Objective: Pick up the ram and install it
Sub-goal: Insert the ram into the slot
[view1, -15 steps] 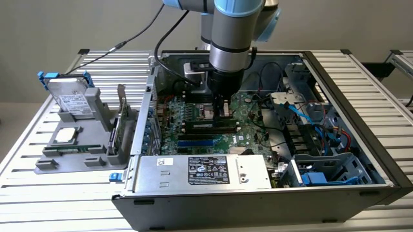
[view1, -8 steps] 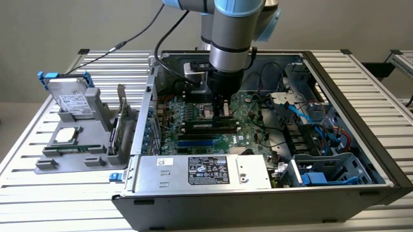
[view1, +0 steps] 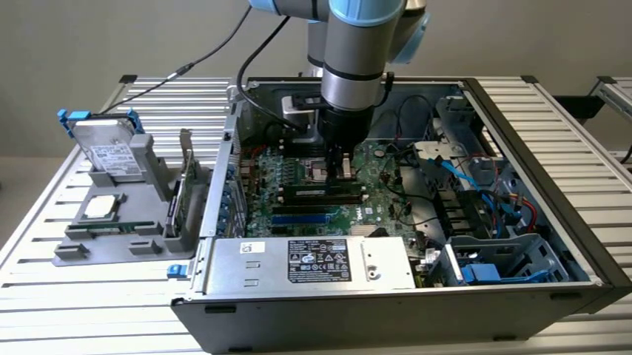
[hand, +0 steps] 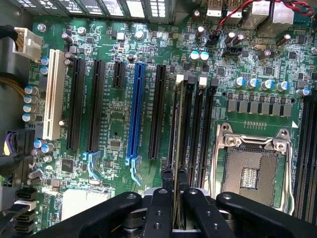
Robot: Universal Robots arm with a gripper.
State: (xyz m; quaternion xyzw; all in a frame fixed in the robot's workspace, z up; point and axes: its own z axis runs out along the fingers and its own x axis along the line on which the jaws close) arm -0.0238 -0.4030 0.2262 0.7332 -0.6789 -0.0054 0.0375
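Observation:
My gripper (view1: 341,168) reaches down into the open computer case, over the green motherboard (view1: 380,203). In the wrist view the gripper (hand: 177,193) is shut on the ram (hand: 177,124). The ram is a thin green stick seen edge-on, and it stands in line with one of the black memory slots (hand: 198,129) beside the empty processor socket (hand: 252,168). The black fingers (hand: 161,203) press on both of its faces. Its lower edge seems to sit in or just above the slot; I cannot tell which.
A grey holder (view1: 109,237) at the exterior view's left carries a hard drive (view1: 109,151), a square silver processor chip (view1: 102,207) and an upright expansion card (view1: 183,188). The power supply (view1: 316,259) fills the case front. Cables (view1: 474,177) crowd the case's right. A blue slot (hand: 134,109) lies beside the memory slots.

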